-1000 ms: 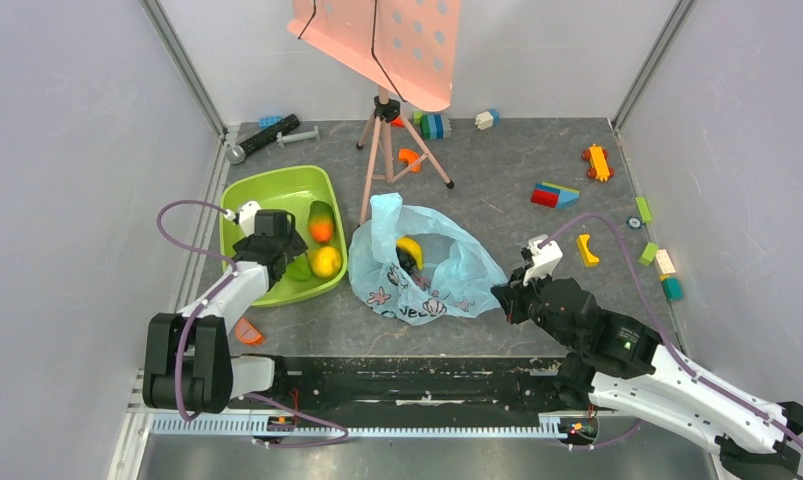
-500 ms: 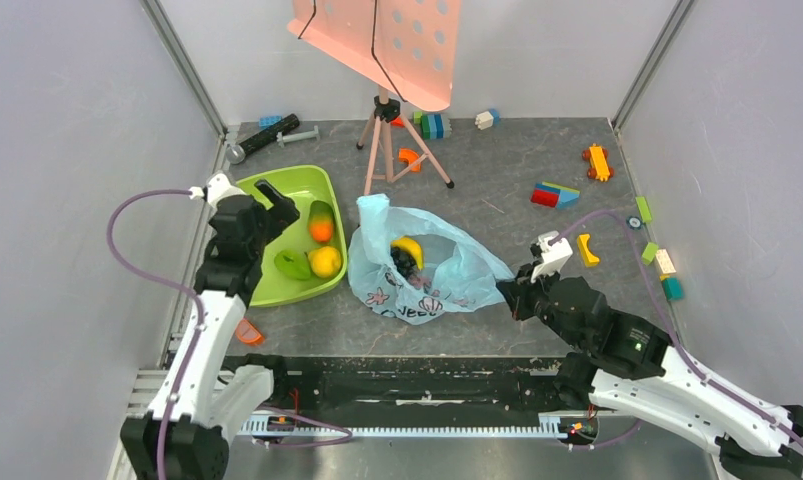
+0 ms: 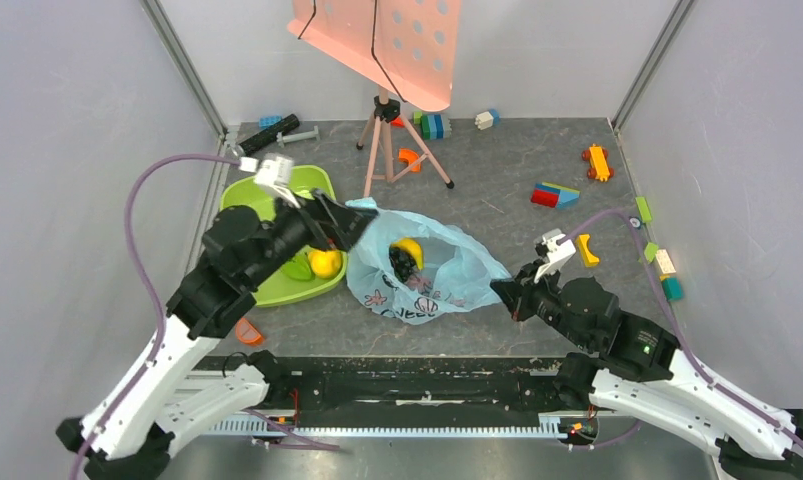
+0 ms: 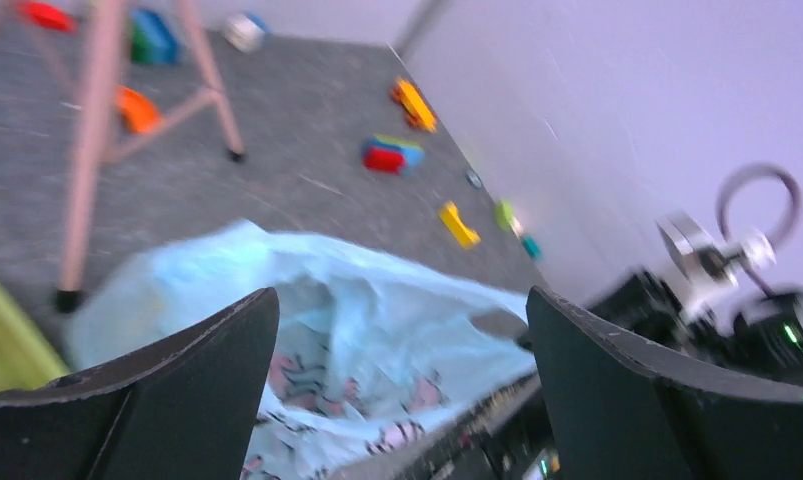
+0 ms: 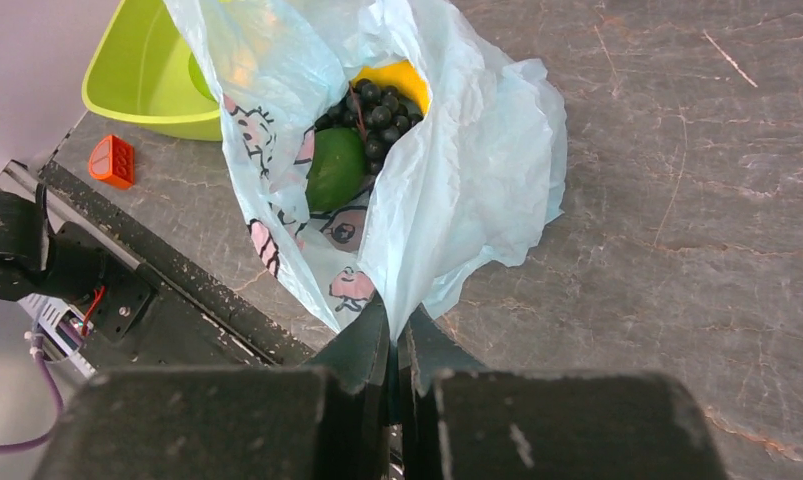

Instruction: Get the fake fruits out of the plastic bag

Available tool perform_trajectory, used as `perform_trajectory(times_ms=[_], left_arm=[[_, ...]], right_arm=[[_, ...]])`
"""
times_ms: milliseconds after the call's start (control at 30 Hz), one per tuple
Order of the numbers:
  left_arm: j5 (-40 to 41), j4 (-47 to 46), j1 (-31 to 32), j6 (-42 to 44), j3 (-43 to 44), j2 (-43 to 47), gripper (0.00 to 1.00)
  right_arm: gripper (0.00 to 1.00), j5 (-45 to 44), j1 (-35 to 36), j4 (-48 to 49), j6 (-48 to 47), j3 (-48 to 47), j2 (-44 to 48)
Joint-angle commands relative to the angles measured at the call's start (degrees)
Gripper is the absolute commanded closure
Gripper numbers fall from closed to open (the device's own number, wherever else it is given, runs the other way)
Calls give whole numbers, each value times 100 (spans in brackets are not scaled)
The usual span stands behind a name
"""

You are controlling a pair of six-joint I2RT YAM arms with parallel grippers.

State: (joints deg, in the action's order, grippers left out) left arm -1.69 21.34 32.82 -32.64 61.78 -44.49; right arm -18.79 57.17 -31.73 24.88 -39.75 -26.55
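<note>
Left gripper swung from lime-green tub, gaping; right gripper pinches floppy light-blue plastic bag hem; glossy fake fruits inside look slippery, grab mid-body.

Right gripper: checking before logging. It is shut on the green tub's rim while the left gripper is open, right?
No. The right wrist view shows the right gripper shut on the edge of the plastic bag, not the rim of the green tub. The left gripper is open.
</note>
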Motion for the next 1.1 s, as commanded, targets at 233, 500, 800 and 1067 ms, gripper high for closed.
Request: perform_trajectory(times_ms=[233, 500, 800, 1067], left_arm=[[1944, 202, 3292, 578, 51, -2129, 6], [2708, -457, 3369, 333, -625, -2851, 16], [2863, -667, 3720, -323, -1812, -2526, 34], [3275, -551, 4251, -975, -2483, -1928, 42]], right_arm=[[100, -77, 7, 151, 146, 428, 405], [100, -39, 5, 165, 183, 555, 464], [100, 435, 5, 626, -191, 498, 762], [100, 1856, 5, 1591, -649, 793, 1149]])
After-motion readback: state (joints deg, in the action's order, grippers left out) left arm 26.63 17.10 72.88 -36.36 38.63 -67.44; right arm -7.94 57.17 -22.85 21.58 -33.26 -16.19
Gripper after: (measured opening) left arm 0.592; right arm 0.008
